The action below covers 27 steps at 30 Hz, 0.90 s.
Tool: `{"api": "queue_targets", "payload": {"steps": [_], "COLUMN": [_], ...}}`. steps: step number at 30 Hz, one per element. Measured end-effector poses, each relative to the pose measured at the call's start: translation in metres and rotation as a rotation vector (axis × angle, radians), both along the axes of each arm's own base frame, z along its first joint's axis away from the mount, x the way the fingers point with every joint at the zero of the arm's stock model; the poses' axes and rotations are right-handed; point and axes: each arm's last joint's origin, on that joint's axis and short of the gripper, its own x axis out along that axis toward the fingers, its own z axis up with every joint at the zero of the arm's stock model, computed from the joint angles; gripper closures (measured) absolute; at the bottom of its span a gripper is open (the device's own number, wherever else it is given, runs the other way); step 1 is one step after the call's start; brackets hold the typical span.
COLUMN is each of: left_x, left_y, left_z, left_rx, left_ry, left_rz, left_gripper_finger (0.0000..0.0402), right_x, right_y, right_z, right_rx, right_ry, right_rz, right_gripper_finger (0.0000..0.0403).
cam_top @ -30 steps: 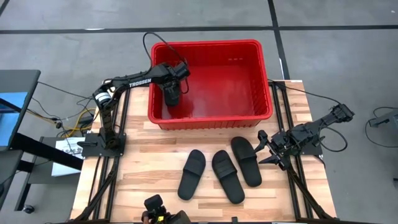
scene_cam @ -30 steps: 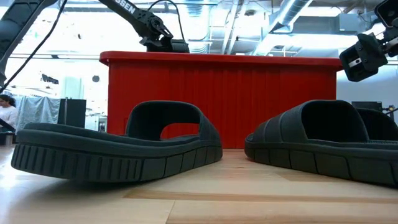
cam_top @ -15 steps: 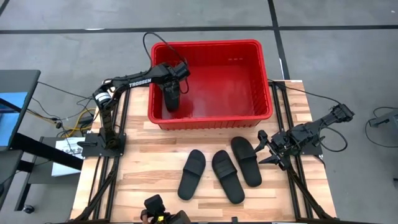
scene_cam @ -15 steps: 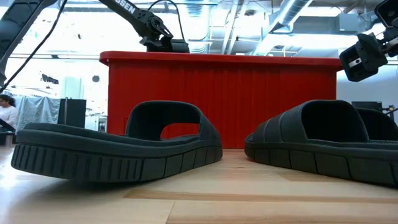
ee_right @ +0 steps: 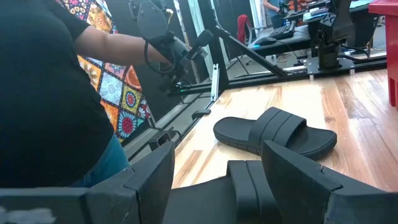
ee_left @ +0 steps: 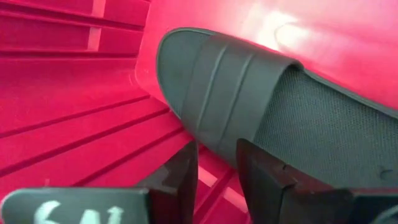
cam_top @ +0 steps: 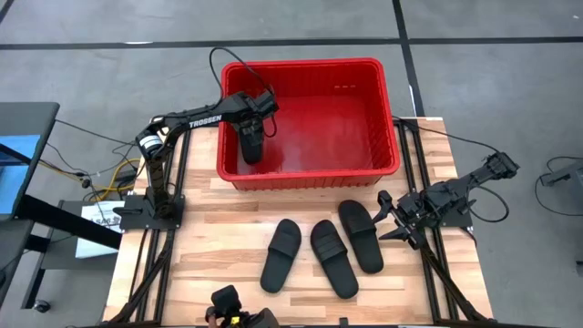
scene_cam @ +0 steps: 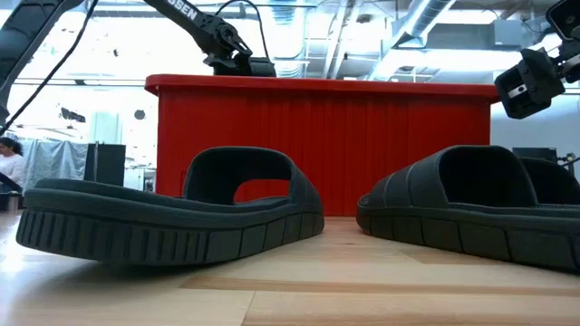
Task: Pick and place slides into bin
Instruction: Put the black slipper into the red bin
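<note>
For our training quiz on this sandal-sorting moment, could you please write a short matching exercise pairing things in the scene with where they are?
Things:
1. left gripper
2. right gripper
3. slide in the bin
4. three slides

Places:
A. lying side by side on the wooden table
B. beside the table's right edge, jaws open
C. on the red bin's floor, by its left wall
D. reaching into the bin, over a slide

Pairs: 1-D, 2-B, 3-C, 4-A

Glossy red plastic bin (cam_top: 387,118) with ribbed walls; matt black slides (cam_top: 332,257), rubbery, one (ee_left: 261,112) with a finely textured footbed; pale, smooth wooden surface (cam_top: 219,228)
</note>
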Motion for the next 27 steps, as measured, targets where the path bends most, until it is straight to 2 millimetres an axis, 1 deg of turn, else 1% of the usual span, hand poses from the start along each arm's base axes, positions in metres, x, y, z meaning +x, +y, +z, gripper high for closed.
{"api": "queue_targets", "payload": {"steps": [8,11,13,18,21,27], "left_x": [-0.004,-0.005,-0.005,-0.007,-0.01,-0.02], "left_y": [-0.003,-0.004,-0.006,-0.015,-0.022,-0.038], "left_z": [-0.001,-0.001,0.003,0.02,0.034,0.064], "left_rx": [-0.025,-0.03,-0.029,-0.067,-0.088,-0.196], "left_ry": [0.076,0.08,0.066,-0.011,-0.073,-0.273], "left_rz": [-0.025,-0.028,-0.033,-0.091,-0.131,-0.225], "left_gripper_finger": [0.0299,0.0299,0.0299,0.0299,0.0299,0.0299], "right_x": [0.0,0.0,0.0,0.0,0.0,0.0], "right_y": [0.0,0.0,0.0,0.0,0.0,0.0], "right_z": [0.0,0.0,0.0,0.0,0.0,0.0], "right_rx": [0.0,0.0,0.0,0.0,0.0,0.0], "right_ry": [0.0,0.0,0.0,0.0,0.0,0.0], "right_rz": [0.0,0.0,0.0,0.0,0.0,0.0], "right_gripper_finger": [0.017,0.017,0.017,0.017,0.017,0.017]}}
